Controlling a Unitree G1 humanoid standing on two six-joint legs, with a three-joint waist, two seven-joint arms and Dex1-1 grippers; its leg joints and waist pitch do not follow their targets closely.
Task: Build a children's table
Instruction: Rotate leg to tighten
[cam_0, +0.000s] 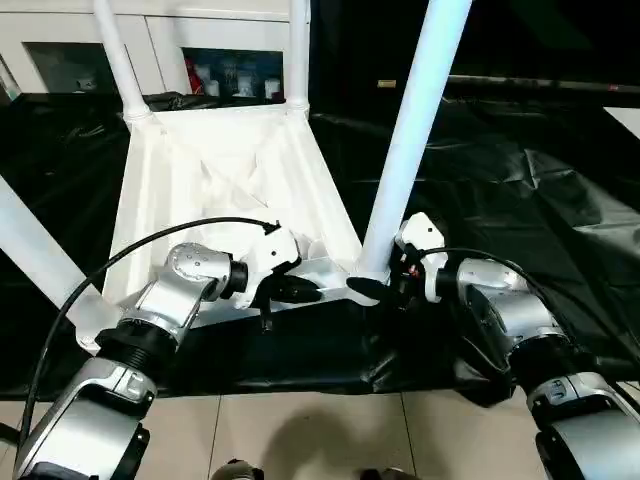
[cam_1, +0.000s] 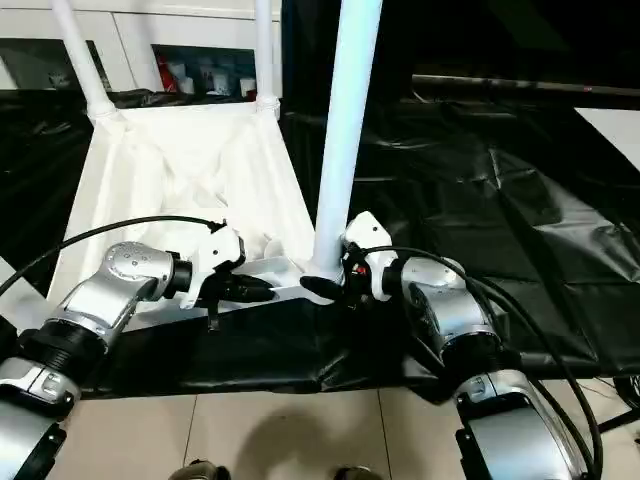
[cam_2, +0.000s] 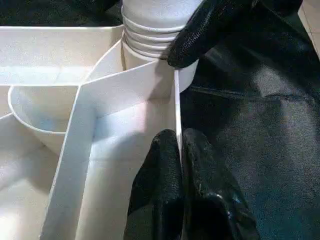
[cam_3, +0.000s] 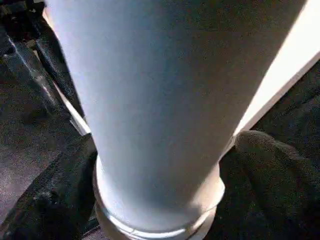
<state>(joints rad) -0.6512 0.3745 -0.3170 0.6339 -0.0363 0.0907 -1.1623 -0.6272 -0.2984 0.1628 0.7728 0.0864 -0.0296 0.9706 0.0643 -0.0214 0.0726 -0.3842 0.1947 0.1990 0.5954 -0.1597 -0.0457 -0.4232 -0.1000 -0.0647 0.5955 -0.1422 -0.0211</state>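
The left claw (cam_0: 292, 290) is closed on the near rim of the tabletop (cam_0: 215, 180). In the left wrist view its two black fingers (cam_2: 157, 185) are pressed together with the thin white rim wall between them, one finger on the inner side and one on the outer side. The claw holds the rim just beside the near right corner socket.

The right claw (cam_0: 372, 290) is at that same corner, around the base of the near right leg (cam_0: 415, 130). In the right wrist view one black finger (cam_3: 55, 195) lies against one side of the leg base and the other finger lies against the opposite side, and the claw is closing on the leg just above its ribbed collar. The two claws are near each other, with only the corner socket between them.

The tabletop lies upside down on a black sheet (cam_0: 520, 180) that covers a table, with its ribbed underside facing up. The near right leg stands upright in its socket and rises out of the top of the picture. Two more legs stand in the far corners, the far left leg (cam_0: 120, 60) and the far right leg (cam_0: 298, 50). A fourth leg (cam_0: 40, 260) stands at the near left corner, well apart from both claws.

Behind the tabletop stands a white cabinet (cam_0: 200, 30) with glass doors. In front of the black sheet, light floor tiles (cam_0: 330, 430) show between the silver forearms.
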